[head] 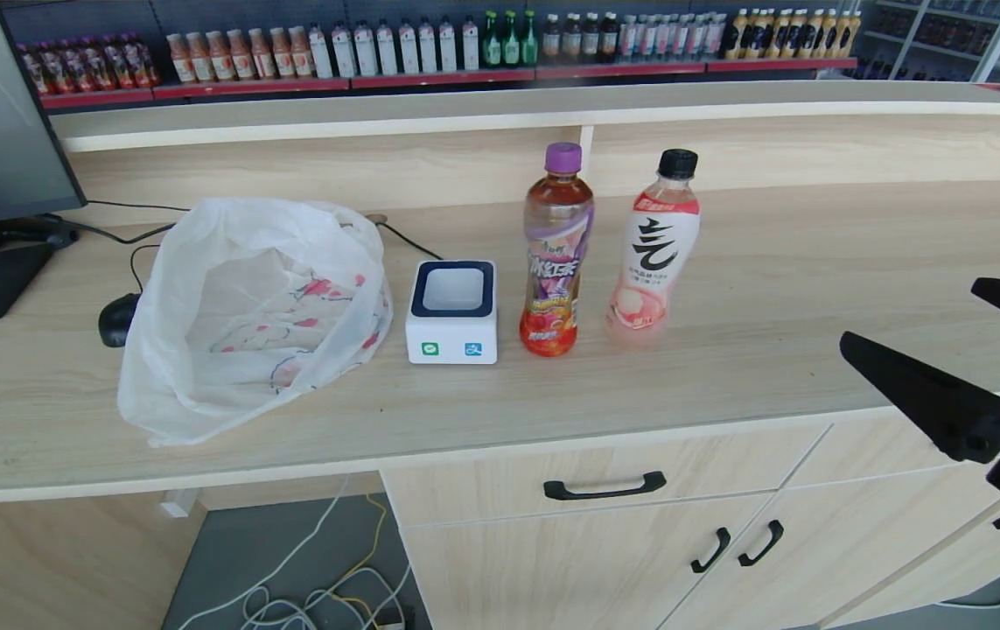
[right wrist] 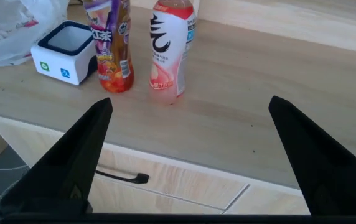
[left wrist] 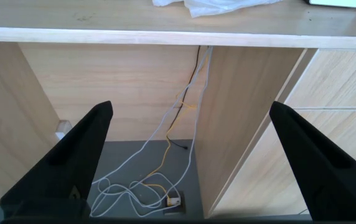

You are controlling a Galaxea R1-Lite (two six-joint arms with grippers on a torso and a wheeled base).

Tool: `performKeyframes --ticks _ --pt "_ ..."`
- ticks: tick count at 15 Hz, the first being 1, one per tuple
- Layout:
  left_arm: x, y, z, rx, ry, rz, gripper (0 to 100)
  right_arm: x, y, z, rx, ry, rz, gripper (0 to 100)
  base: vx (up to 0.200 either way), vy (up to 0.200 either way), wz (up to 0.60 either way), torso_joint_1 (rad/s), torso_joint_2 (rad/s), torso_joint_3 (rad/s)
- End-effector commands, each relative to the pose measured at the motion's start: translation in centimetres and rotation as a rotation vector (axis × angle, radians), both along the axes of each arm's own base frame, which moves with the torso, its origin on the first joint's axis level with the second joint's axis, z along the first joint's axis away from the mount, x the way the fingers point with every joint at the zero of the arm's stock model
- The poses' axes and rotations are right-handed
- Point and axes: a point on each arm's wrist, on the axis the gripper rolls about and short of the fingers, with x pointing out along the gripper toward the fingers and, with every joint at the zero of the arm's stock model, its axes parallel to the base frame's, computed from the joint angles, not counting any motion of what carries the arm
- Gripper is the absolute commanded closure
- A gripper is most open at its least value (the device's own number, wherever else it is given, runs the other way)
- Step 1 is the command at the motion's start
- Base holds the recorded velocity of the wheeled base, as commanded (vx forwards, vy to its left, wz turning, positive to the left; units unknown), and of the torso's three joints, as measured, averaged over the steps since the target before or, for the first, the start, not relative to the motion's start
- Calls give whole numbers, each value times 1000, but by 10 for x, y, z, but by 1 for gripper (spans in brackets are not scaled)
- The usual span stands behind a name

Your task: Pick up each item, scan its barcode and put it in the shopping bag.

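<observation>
Bottles stand upright on the bench, both to the right of the scanner: the tea bottle, purple-capped, just beside it, and the pink bottle, black-capped, one place farther right, near the tea bottle but apart from it. The bag, white and crumpled with its mouth open, lies just left of the scanner. A mouse sits left of the bag and a monitor stands farther left, behind it.

The right tool hangs well to the right of the scanner, over the bench's front edge, released, its fingers spread wide with nothing between them. The left tool is below the bench top, left of the scanner, also released and grasping nothing; it faces the gap under the bench, where cables lie on the floor.
</observation>
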Motion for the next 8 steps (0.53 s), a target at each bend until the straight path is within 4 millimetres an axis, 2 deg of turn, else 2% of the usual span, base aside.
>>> performKeyframes --ticks 1,5,8 --pt "0 0 0 0 1 1 0 2 38 -8 -32 34 1 0 0 0 0 0 0 0" --pt "0 0 0 0 1 0 0 12 82 -15 68 -11 -66 0 0 0 0 0 0 0" --pt "0 0 0 0 1 0 0 16 98 -22 100 -21 -88 0 0 0 0 0 0 0"
